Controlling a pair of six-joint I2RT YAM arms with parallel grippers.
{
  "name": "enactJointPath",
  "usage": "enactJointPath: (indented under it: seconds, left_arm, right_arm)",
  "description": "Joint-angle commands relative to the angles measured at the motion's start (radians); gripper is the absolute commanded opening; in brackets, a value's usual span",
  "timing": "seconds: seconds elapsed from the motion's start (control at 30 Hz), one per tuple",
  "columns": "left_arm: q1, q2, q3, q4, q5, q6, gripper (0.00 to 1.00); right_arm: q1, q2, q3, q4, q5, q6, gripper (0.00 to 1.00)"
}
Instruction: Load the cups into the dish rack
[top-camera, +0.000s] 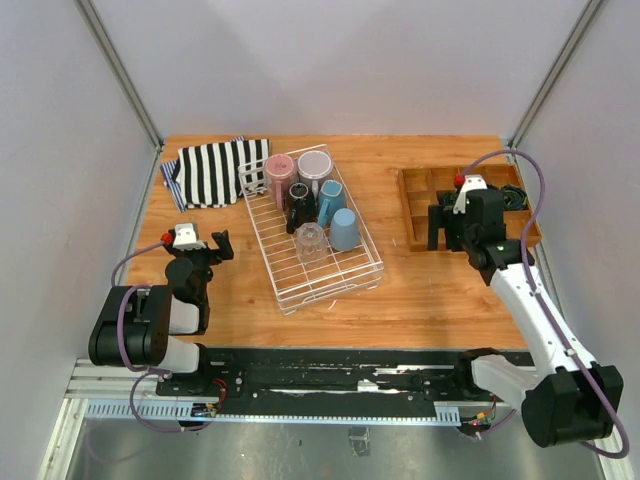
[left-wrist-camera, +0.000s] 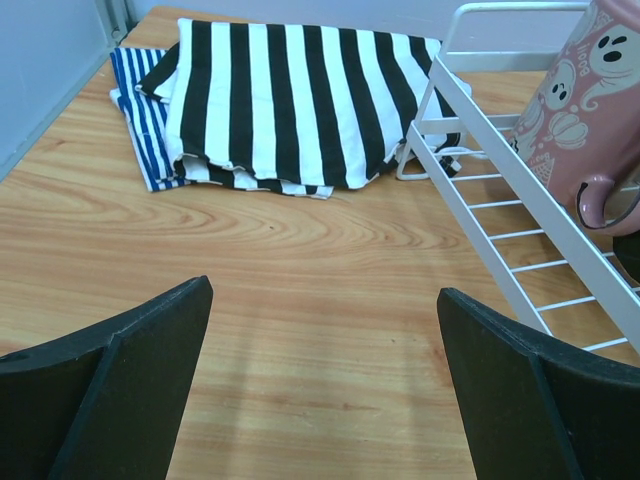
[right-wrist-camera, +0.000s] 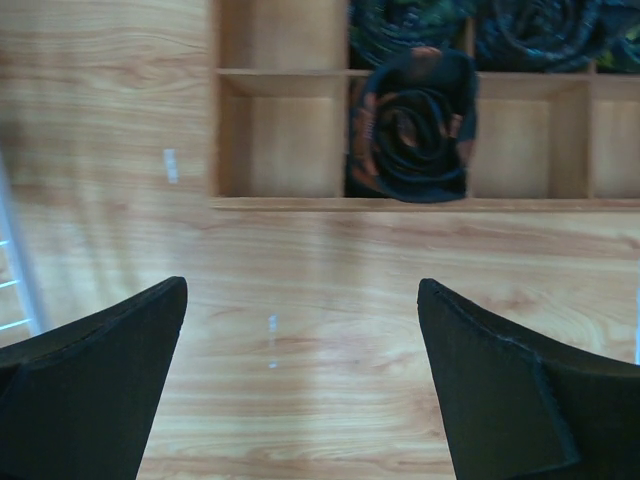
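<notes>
**All six cups in the dish rack; both sets of jaws wide and holding nothing**

Near edge: the left arm and the right arm rise from their bases at the front of the bench.

Left jaws: spread wide over bare wood, nothing between them, just left of the dish rack. In the left wrist view the rack's white wire side runs along the right.

Right jaws: also spread wide and holding nothing, hanging over the near rim of the wooden compartment tray at the bench's right side, well apart from the rack. In the right wrist view the tray's front wall lies ahead, and a dark coiled item fills one compartment.

Dish rack: mid-bench, set at a slight angle. Contents from near to far:
- clear glass, with the blue-grey mug just to its right;
- dark mug and light blue tumbler, side by side;
- pink mug, ghost-patterned in the left wrist view, and grey-lilac cup at the far end.

Far left: a folded black-and-white striped cloth lies just beside the rack's far corner, partly over a blue striped cloth.
</notes>
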Motion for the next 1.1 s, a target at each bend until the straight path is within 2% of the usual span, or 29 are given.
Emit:
enactJointPath:
  seconds: [0.0, 0.17, 0.27, 0.37, 0.5, 0.63, 0.83, 1.07]
  left_arm:
    - [-0.005, -0.002, 0.007, 0.018, -0.015, 0.019, 1.00]
    - [-0.005, -0.002, 0.007, 0.019, -0.015, 0.020, 1.00]
    - [-0.005, -0.002, 0.007, 0.018, -0.014, 0.019, 1.00]
    - [-0.005, -0.002, 0.007, 0.019, -0.014, 0.020, 1.00]
    - [-0.005, -0.003, 0.007, 0.019, -0.014, 0.019, 1.00]
    - [-0.005, -0.003, 0.007, 0.018, -0.015, 0.020, 1.00]
    - [-0.005, -0.002, 0.007, 0.019, -0.013, 0.020, 1.00]
    - [-0.005, -0.002, 0.007, 0.018, -0.015, 0.020, 1.00]
  right_arm:
    - [-0.109, 0.015, -0.107, 0.134, -0.021, -0.137, 0.98]
    - [-0.198, 0.004, -0.303, 0.401, -0.150, -0.141, 0.98]
    - [-0.208, -0.016, -0.455, 0.664, -0.220, -0.188, 0.98]
    - [-0.208, -0.040, -0.606, 0.918, -0.198, -0.224, 0.98]
    - [-0.209, -0.027, -0.755, 1.234, -0.130, -0.187, 0.98]
    - [-0.209, 0.088, -0.763, 1.372, -0.172, -0.223, 0.98]
    - [-0.208, 0.310, -0.675, 1.401, -0.177, -0.228, 0.98]
    - [-0.207, 0.345, -0.646, 1.381, -0.098, -0.196, 0.98]
